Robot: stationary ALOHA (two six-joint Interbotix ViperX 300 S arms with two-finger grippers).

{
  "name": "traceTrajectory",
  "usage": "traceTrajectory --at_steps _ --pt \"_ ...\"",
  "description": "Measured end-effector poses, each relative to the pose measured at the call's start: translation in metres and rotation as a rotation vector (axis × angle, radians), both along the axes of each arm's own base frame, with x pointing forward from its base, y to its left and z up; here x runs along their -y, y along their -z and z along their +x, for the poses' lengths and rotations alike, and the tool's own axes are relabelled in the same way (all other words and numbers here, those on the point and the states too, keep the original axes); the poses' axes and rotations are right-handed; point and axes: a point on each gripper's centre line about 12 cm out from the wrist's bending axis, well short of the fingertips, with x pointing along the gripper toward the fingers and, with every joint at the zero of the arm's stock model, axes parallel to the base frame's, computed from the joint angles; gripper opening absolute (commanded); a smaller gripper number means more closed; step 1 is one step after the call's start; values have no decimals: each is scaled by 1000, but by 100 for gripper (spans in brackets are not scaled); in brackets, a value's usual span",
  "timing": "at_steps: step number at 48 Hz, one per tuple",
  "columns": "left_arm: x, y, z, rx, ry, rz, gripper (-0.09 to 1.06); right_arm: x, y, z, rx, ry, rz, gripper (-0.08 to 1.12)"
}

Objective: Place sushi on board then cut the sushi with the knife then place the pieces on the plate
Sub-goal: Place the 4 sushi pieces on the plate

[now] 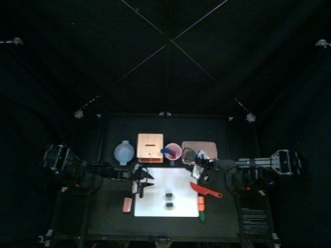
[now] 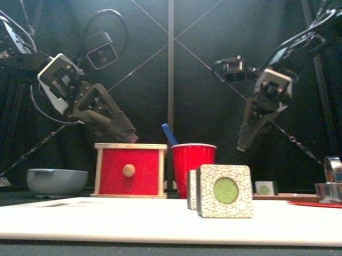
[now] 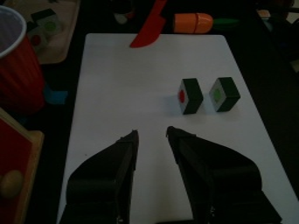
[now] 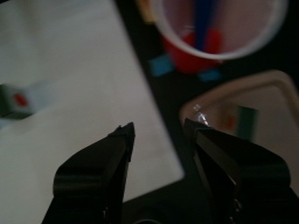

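my left gripper (image 3: 152, 133) hangs over the left part of the white board (image 3: 140, 87), jaws a narrow gap apart and holding nothing. my right gripper (image 4: 158, 127) hangs above the board's back right corner, near the pink tray (image 1: 204, 147). its jaws are parted a little wider and are also empty.

the two sushi pieces (image 3: 191, 94) stand upright near the middle of the board, side by side with a thin gap between them. their cut faces look toward the table's front edge, and from the front view one partly hides the other.

the red knife (image 3: 149, 24) lies across the board's right edge with its blade on the white surface, well apart from the sushi. an orange toy (image 3: 193, 19) with a green end lies just beside it, past that same edge.

along the back edge of the table (image 1: 101, 223) things stand in a row. the blue-grey bowl (image 2: 56, 181) is toward the back left corner. next come the wooden box (image 2: 130, 170) with its red drawer front, then the red cup (image 2: 194, 162) with the blue knife (image 2: 170, 133) standing in it. the pink tray is last, toward the right.

more sushi pieces rest on the tray.
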Motion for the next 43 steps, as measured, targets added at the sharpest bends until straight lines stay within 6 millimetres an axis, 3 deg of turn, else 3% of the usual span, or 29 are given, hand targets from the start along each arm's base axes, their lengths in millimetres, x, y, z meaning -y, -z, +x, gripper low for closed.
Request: traceTrajectory --at_steps 10,20,30,43 --pt "0 0 0 0 0 0 74 -54 4 29 -6 -184 -19 84" --pt "0 0 0 -2 -4 -4 74 -85 25 57 -61 -259 -28 84" --pt "-1 0 0 1 -7 -5 74 -95 42 77 -100 -281 -42 84" --pt "0 0 0 1 -6 -5 74 -97 47 87 -118 -275 -45 84"
